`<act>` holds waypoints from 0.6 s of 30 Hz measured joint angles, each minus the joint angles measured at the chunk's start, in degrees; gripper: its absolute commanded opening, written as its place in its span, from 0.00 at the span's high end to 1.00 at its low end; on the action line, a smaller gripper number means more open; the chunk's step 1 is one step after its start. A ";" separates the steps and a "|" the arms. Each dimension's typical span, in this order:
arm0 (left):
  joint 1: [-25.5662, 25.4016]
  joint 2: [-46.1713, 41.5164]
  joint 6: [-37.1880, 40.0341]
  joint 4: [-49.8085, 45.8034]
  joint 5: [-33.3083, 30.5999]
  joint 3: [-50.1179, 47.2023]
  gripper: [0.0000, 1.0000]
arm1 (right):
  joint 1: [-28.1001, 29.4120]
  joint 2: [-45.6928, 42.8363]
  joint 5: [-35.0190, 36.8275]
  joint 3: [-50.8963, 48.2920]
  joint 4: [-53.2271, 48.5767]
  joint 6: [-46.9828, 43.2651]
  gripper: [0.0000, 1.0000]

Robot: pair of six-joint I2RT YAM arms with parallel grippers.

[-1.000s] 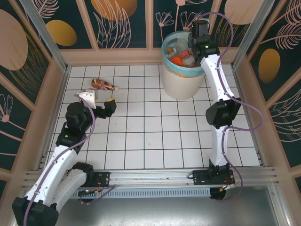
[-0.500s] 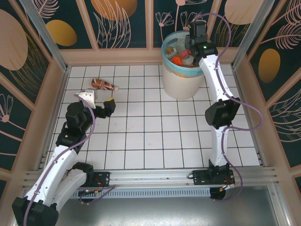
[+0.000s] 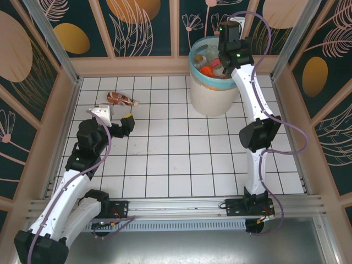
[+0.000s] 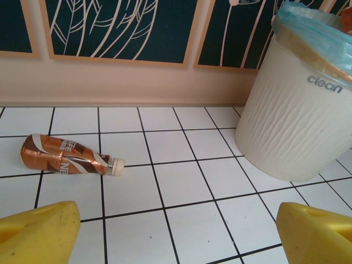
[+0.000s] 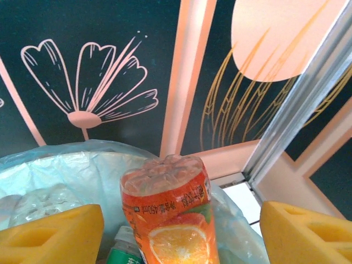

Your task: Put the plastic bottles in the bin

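Brown on white tile: one brown bottle (image 3: pixel 121 99) lies on its side at the far left of the desk (image 3: pixel 181 159), just beyond the left end effector (image 3: pixel 115 117), whose fingers stand spread. Across the desk, the right arm reaches over the bin (image 3: pixel 212 102), which already holds a heap of bottles.

On to the left wrist view. Both yellow pads (image 4: pixel 38 231) sit wide apart at the bottom corners with nothing between them. The brown bottle (image 4: pixel 66 157) lies ahead and left of centre, its cap pointing right. My call for this pick is to shift left until the bottle is centred, close across the label rather than the cap, and squeeze gently, because thin plastic rolls and crumples.

Right wrist view: the right end effector (image 5: pixel 181 214) is spread wide above the blue liner (image 5: pixel 66 165). An orange-labelled bottle (image 5: pixel 165 192) stands base-up between the fingers, apparently touching neither.
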 measured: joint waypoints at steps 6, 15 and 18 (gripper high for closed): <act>0.00 -0.15 0.02 0.00 0.00 0.00 0.08 | 1.64 -0.33 2.19 -6.47 2.05 1.99 0.23; 0.00 -0.39 0.04 -0.02 -0.17 0.00 0.08 | -2.12 -0.33 -6.82 -9.38 2.01 6.29 0.33; 0.00 -0.50 0.04 -0.02 -0.42 0.00 0.08 | -2.64 -0.98 -11.91 -11.02 2.91 6.99 0.37</act>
